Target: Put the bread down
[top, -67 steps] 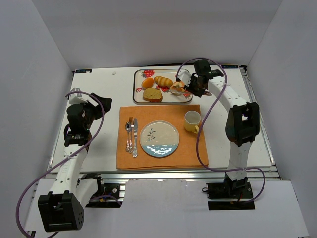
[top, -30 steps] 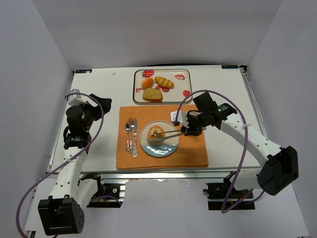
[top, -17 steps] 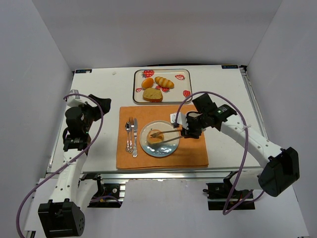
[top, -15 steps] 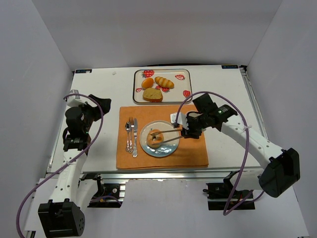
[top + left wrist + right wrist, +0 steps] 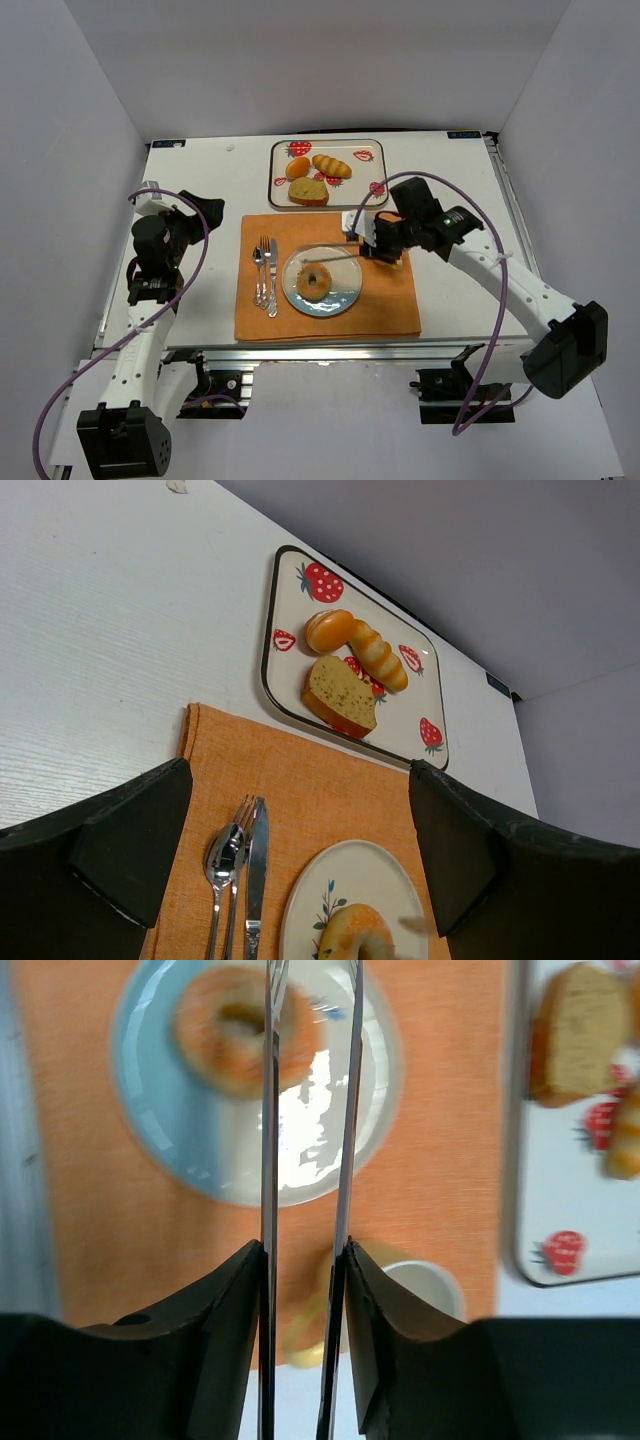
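The ring-shaped doughnut [image 5: 317, 283] lies flat on the blue-and-white plate [image 5: 342, 298], free of any grip. It also shows in the left wrist view [image 5: 358, 935] and the right wrist view [image 5: 240, 1030]. The thick loaf slice [image 5: 309, 190] lies on the strawberry tray [image 5: 365, 172]. My right gripper [image 5: 376, 246] is shut on metal tongs [image 5: 336, 259], whose two blades [image 5: 268, 1110] stand apart above the plate's right side, holding nothing. My left gripper [image 5: 188, 215] is open and empty at the table's left.
A round bun [image 5: 298, 167] and a long roll [image 5: 330, 165] share the tray. A yellow cup [image 5: 420, 1290] sits under my right gripper on the orange placemat [image 5: 390, 300]. A fork, spoon and knife [image 5: 265, 275] lie left of the plate.
The right arm carried the doughnut in the tongs from the tray to the plate. The tongs opened and lifted away, leaving the doughnut on the plate.
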Action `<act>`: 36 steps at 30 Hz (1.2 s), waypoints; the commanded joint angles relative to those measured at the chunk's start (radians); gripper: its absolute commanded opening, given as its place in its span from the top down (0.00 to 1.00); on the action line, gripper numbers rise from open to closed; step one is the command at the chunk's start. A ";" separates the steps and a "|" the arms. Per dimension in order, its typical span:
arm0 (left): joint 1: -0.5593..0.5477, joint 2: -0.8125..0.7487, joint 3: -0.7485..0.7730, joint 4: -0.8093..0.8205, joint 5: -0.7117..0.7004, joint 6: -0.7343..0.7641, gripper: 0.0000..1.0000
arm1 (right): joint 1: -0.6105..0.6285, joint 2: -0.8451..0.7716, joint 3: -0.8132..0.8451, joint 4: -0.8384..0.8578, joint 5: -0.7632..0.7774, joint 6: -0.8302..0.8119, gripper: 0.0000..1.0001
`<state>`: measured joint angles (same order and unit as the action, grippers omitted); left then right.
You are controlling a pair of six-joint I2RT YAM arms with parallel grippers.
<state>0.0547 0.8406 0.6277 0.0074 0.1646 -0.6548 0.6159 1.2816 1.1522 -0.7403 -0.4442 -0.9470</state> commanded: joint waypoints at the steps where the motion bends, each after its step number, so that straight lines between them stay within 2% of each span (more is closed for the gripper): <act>1: -0.004 -0.015 -0.003 -0.001 -0.008 0.003 0.02 | 0.004 0.054 0.099 0.195 0.090 0.076 0.58; 8: -0.004 -0.031 -0.003 -0.001 -0.011 0.001 0.02 | -0.011 0.321 0.279 0.324 0.242 0.094 0.60; 13: -0.004 -0.046 -0.022 -0.003 -0.011 -0.017 0.02 | -0.021 0.487 0.449 0.325 0.309 0.097 0.60; 17: -0.004 -0.063 -0.029 -0.001 -0.017 -0.019 0.02 | -0.027 0.585 0.516 0.318 0.328 0.082 0.60; 36: -0.004 -0.083 -0.045 -0.034 -0.020 -0.020 0.02 | -0.031 0.667 0.534 0.295 0.355 0.068 0.58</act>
<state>0.0547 0.7757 0.5835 -0.0238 0.1532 -0.6739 0.5888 1.9411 1.6440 -0.4652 -0.1040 -0.8719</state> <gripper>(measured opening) 0.980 0.426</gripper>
